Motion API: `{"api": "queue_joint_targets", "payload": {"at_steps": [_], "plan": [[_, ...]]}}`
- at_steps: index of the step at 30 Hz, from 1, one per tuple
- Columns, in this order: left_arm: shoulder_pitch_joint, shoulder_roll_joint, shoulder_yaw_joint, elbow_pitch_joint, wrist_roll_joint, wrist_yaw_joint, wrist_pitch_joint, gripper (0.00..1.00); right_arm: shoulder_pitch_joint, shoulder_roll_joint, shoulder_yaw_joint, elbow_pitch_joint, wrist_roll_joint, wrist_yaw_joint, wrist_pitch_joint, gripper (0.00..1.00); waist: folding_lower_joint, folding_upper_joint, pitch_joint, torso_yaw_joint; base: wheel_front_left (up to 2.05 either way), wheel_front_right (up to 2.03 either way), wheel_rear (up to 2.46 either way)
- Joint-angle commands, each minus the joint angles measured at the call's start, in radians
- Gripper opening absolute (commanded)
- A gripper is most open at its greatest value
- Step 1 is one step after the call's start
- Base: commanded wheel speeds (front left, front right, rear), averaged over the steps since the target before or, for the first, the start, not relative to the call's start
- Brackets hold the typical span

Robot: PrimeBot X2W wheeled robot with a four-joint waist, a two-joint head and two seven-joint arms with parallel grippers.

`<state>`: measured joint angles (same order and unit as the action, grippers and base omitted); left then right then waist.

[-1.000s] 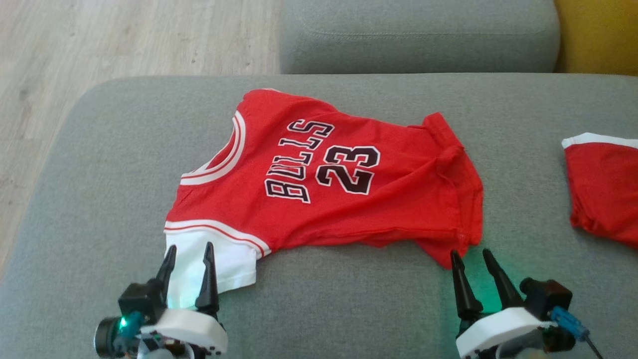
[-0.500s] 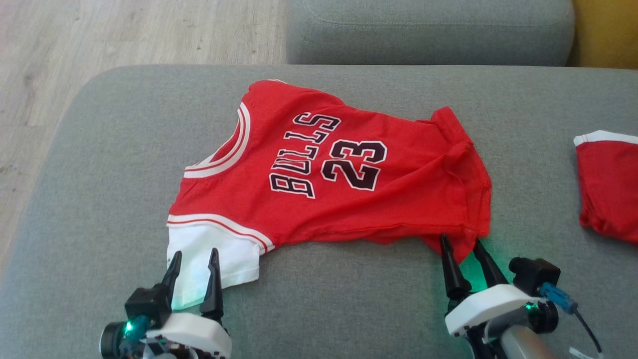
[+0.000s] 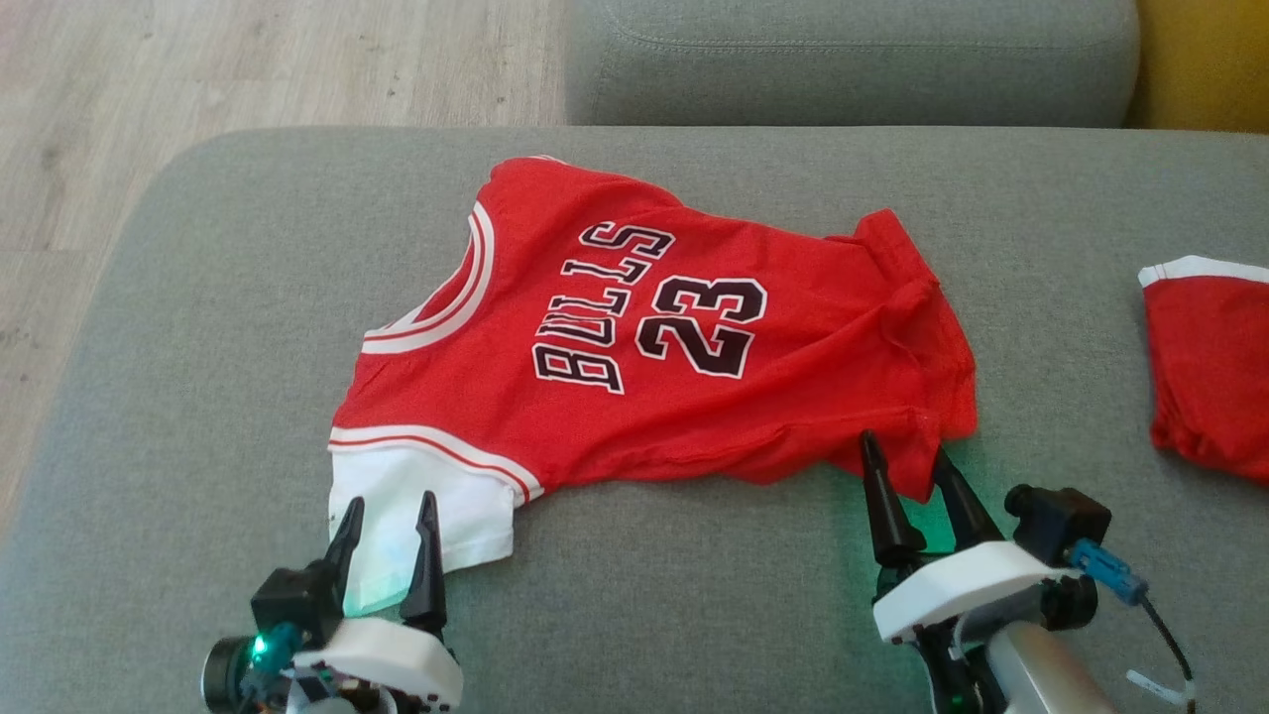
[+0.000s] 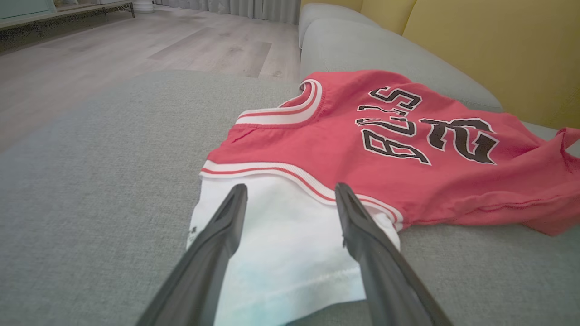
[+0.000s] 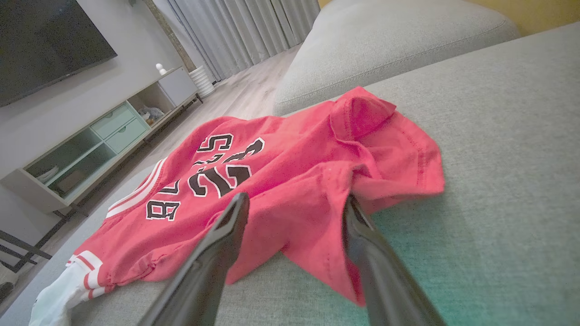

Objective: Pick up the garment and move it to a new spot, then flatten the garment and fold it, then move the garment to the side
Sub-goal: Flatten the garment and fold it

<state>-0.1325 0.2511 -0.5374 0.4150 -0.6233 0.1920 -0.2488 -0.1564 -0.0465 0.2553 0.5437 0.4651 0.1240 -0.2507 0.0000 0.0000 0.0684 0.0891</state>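
Left claw [image 3: 392, 501] is spread wide and holds nothing. Its fingers straddle the white sleeve [image 3: 471, 511] at the near-left corner of the jersey [image 3: 793, 377].

Right claw [image 3: 904, 446] is also wide open and empty, fingers either side of the drooping near-right hem corner [image 3: 907, 474]. Can't tell if the tips touch the cloth.

The jersey lies print-up on the grey sofa cushion [image 3: 198, 347], mostly spread, neck toward the left. The right end is rumpled, with the far hem corner flipped over.

My read on handling: thin knit, very light, totally limp, not fragile. It will sag and drape the moment it lifts, so lift from two corners, not one. Pinch both layers, well in from the edge: sleeve near its seam, hem past the stitched fold. A shallow bite would likely slip out or catch only the top layer.

Further right, well apart, there's a second red garment [image 3: 1205, 367]. Beyond that, the back cushion [image 3: 843, 59] and wood floor [image 3: 248, 59].
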Motion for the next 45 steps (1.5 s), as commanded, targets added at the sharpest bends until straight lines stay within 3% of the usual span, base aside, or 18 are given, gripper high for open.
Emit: {"api": "queue_joint_targets", "payload": {"at_steps": [1,22,35,45], "plan": [[-0.048,0.009,0.048,-0.021,0.010,-0.003,-0.013,1.00,-0.036,-0.004,0.022,-0.034,-0.004,0.007,-0.011,1.00,0.0000,0.0000,-0.001,0.000,0.00,0.00,0.00],[-0.032,0.001,0.068,-0.010,0.022,-0.014,-0.013,1.00,-0.008,-0.004,0.108,-0.103,-0.029,0.007,-0.011,1.00,0.0000,0.0000,-0.030,-0.014,0.00,0.00,0.00],[-0.029,0.003,0.065,-0.009,0.021,-0.015,-0.013,1.00,-0.012,-0.004,-0.083,0.005,-0.163,0.007,0.004,1.00,0.0000,0.0000,-0.027,-0.011,0.00,0.00,0.00],[-0.024,-0.002,0.065,0.001,0.016,-0.018,-0.013,1.00,0.014,-0.004,-0.019,0.025,-0.053,0.007,0.074,1.00,0.0000,0.0000,-0.037,-0.018,0.00,0.00,0.00]]}}
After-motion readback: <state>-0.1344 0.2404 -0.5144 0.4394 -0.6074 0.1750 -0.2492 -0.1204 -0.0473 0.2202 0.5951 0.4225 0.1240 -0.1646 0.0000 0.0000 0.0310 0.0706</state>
